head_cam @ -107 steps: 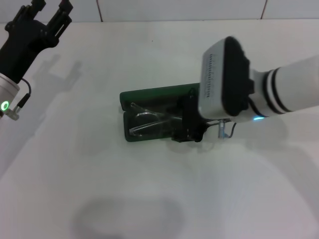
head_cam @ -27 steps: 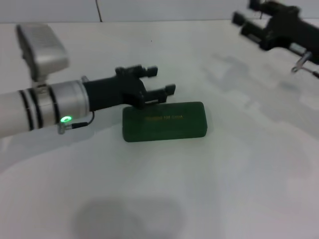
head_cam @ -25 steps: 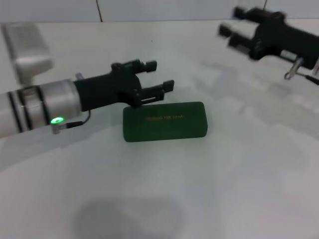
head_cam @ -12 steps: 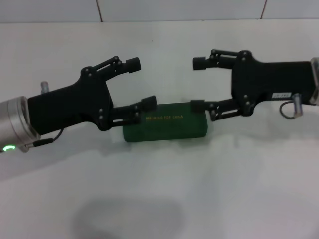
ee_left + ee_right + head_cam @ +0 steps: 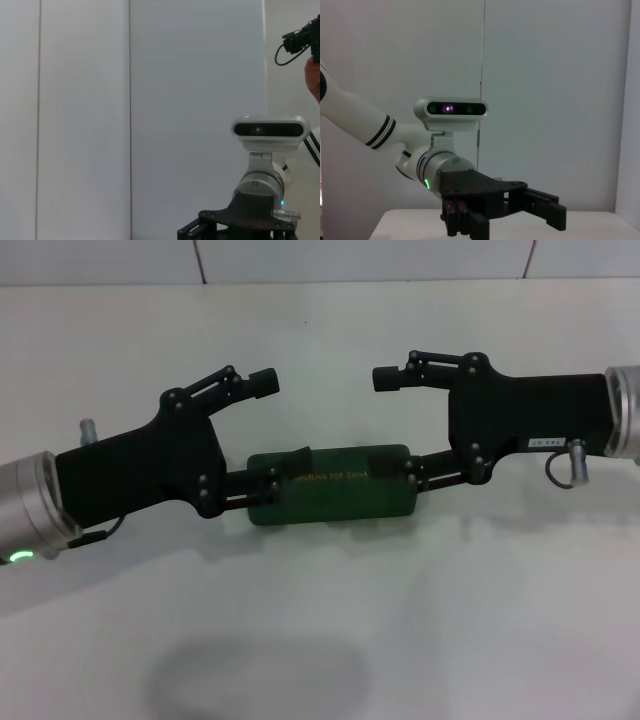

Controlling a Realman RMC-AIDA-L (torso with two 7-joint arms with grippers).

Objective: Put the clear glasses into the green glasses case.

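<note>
The green glasses case lies shut on the white table, its gold lettering facing up. The clear glasses are hidden. My left gripper reaches in from the left and is open; its lower finger lies over the case's left end. Facing it from the right, my right gripper is open too, with its lower finger over the case's right end. I cannot tell whether either finger touches the lid. The upper fingers hang apart over the table behind the case.
The white table runs back to a tiled wall. The left wrist view shows the right arm's wrist camera before a plain wall. The right wrist view shows the left arm's wrist camera.
The case stood open with the glasses inside; now its lid is shut. Both arms have swung in to face each other, and their lower fingers have come over the case's ends.
</note>
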